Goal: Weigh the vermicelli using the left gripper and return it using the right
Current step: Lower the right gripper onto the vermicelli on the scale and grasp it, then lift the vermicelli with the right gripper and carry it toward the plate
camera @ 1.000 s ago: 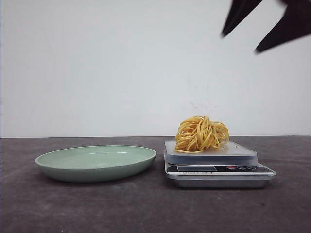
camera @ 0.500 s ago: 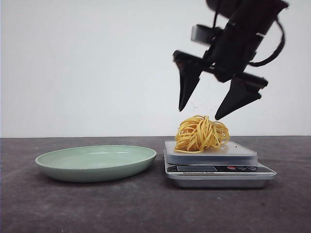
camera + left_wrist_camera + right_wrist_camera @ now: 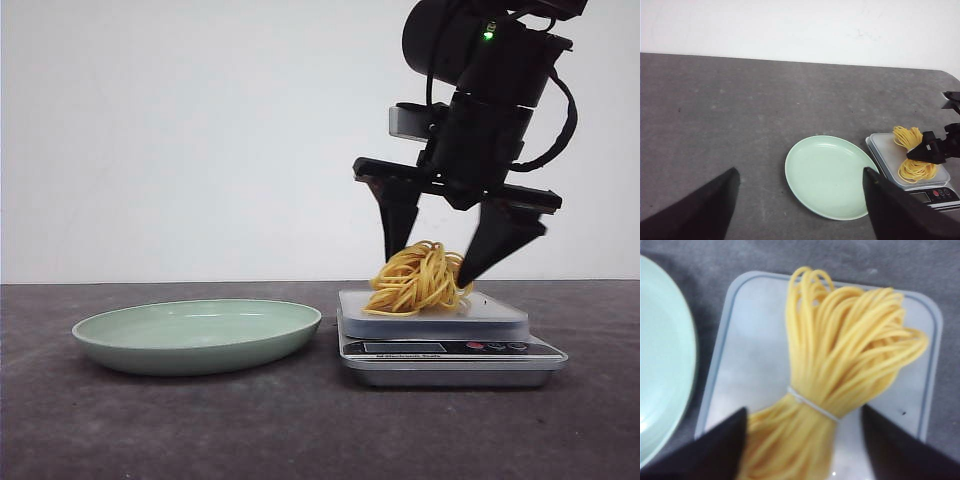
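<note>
A yellow vermicelli bundle (image 3: 418, 280), tied with a white band, lies on the platform of a grey kitchen scale (image 3: 440, 350). My right gripper (image 3: 428, 272) is open and comes down from above, with one finger on each side of the bundle. The right wrist view shows the bundle (image 3: 840, 365) between the spread fingers of this gripper (image 3: 803, 410), which are not closed on it. My left gripper (image 3: 800, 171) is open and empty, high above the table. It is out of the front view. From there the bundle (image 3: 917, 170) shows on the scale (image 3: 885, 150).
An empty pale green plate (image 3: 198, 335) sits on the dark table left of the scale. It also shows in the left wrist view (image 3: 827, 175) and at the edge of the right wrist view (image 3: 660, 365). A white wall stands behind the table.
My right gripper has come down from the upper right corner until its open fingers straddle the vermicelli on the scale. The bundle, scale and plate have not moved.
</note>
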Robot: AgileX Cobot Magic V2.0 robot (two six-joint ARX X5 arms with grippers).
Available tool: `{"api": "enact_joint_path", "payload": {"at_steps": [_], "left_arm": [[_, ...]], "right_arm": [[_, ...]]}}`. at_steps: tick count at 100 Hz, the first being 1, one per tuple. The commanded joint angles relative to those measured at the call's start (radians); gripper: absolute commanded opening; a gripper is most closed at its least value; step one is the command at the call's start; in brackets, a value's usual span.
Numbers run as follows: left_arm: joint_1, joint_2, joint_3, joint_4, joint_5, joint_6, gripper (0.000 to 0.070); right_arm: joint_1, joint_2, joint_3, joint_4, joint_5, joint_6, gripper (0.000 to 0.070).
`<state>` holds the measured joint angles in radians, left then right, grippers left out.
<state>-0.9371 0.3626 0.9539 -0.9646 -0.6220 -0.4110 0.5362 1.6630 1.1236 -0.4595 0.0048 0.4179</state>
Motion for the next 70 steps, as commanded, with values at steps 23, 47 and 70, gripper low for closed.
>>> {"api": "enact_joint_path", "payload": {"at_steps": [23, 47, 70], "left_arm": [[-0.010, 0.002, 0.011, 0.007, 0.002, 0.006, 0.0470], [-0.010, 0.002, 0.011, 0.009, 0.002, 0.006, 0.0470], [-0.010, 0.002, 0.011, 0.016, 0.002, 0.004, 0.0470]], "right_arm": [[0.031, 0.016, 0.026, 0.019, 0.035, 0.025, 0.0000], [0.081, -0.021, 0.123, 0.021, 0.042, 0.019, 0.0000], [0.136, -0.016, 0.276, 0.083, -0.091, 0.048, 0.0000]]}}
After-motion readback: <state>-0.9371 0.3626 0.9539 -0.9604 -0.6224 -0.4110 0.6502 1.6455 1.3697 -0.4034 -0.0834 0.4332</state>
